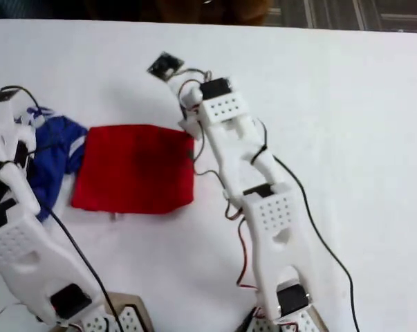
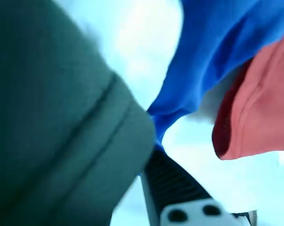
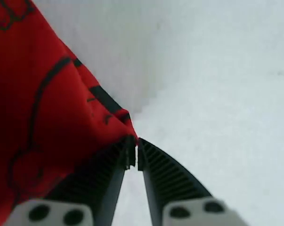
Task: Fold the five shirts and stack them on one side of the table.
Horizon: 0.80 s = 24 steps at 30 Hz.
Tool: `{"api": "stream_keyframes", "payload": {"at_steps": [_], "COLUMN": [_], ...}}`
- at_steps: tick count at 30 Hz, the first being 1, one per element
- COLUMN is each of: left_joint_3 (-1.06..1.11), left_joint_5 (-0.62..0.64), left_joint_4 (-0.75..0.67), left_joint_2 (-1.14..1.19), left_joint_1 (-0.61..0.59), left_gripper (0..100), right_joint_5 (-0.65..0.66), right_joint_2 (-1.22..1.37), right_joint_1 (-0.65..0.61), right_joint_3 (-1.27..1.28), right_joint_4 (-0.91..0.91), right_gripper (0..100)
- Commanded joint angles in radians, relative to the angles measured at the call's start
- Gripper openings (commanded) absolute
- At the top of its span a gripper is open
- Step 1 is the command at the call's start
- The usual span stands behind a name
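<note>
Left arm lower left, right arm centre: white plastic, hole-grid panels, black servos. Black and red cables. Ribbed black fingers.

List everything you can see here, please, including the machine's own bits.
red shirt: one, red, folded flat mid-table
blue shirt: one, blue, bunched beside the red shirt
green cloth: one, dark green, close against the left wrist camera
table: one, white, under it all
left gripper: one, black and white, by the blue shirt and green cloth
right gripper: one, black and white, shut on the red shirt's corner
</note>
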Motion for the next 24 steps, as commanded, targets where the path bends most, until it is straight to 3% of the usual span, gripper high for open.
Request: {"api": "stream_keyframes", "payload": {"at_steps": [1,8,13,24], "left_joint_3": [-0.001,0.111,0.208,0.311], "left_joint_5": [0.006,0.006,0.005,0.005], "left_joint_4": [0.02,0.018,0.017,0.015], "left_joint_2": [-0.014,-0.091,-0.169,-0.181], "left_joint_1": [-0.017,-0.011,-0.011,-0.011], "left_gripper": [4,4,4,4], "right_joint_5": [0.009,0.009,0.009,0.002], "right_joint_2": [0.03,0.101,0.028,-0.189], "right_joint_1": [0.033,0.11,0.128,-0.036], "right_joint_3": [-0.015,-0.015,-0.017,-0.015], "right_joint_4": [-0.047,-0.127,-0.074,0.13], "right_gripper": [1.8,1.8,1.8,1.8]}}
